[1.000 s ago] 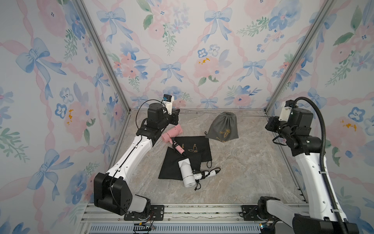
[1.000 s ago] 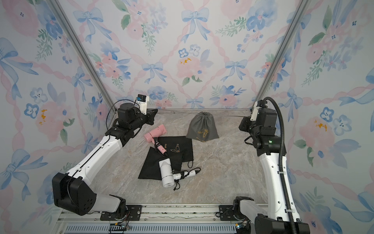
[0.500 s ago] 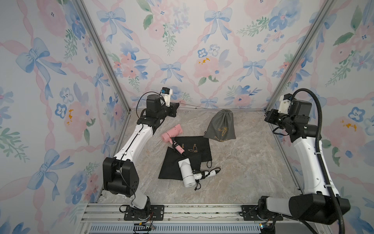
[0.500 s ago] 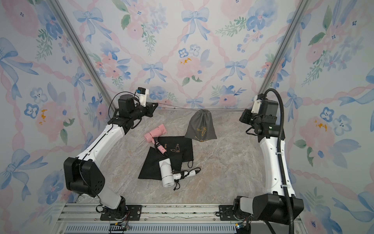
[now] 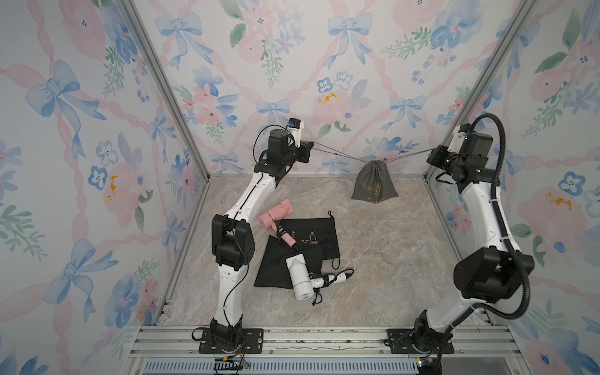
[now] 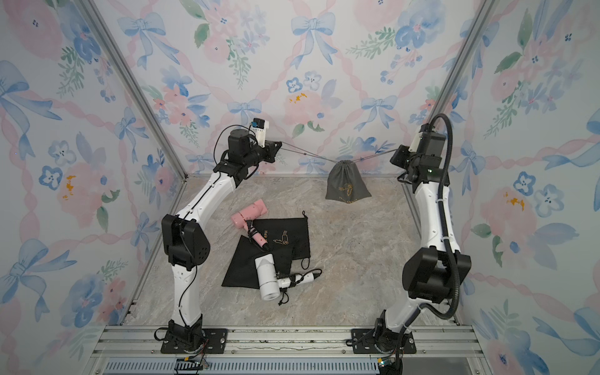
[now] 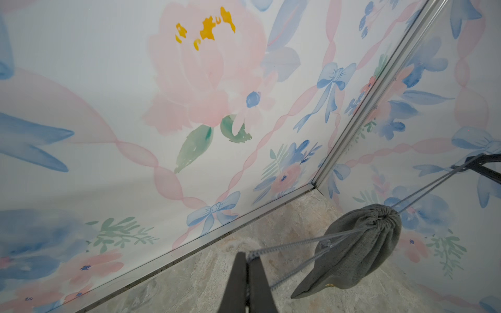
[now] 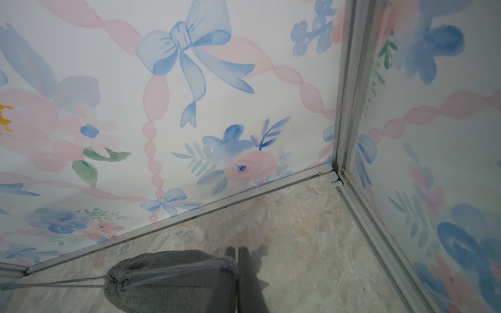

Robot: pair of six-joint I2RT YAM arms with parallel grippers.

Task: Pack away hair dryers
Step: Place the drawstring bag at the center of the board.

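My left gripper (image 5: 310,151) is pinched tight on the left drawstring (image 5: 337,156) of a grey cloth pouch (image 5: 373,187). In the left wrist view the two dark fingers (image 7: 235,281) are pressed together with the cord caught between them. My right gripper (image 5: 433,156) is clamped the same way on the right drawstring (image 5: 409,155), which the right wrist view shows running into the closed fingers (image 8: 249,271).

Both cords are pulled taut in opposite directions, and the pouch's mouth is cinched into a tight pucker. The pouch hangs between my two grippers above the far edge of the marble-patterned surface (image 5: 389,259), right of its middle. I cannot tell whether the pouch's bottom touches the surface, or what is inside it.

A small pink hair dryer (image 5: 276,212) lies near the middle of the surface, toward the left edge. Its handle rests on a flat black cloth pouch with gold print (image 5: 316,233). A small white hair dryer (image 5: 300,276) with a bundled black cord lies nearer the front edge, its barrel over a second flat black pouch (image 5: 274,268). The two black pouches overlap.
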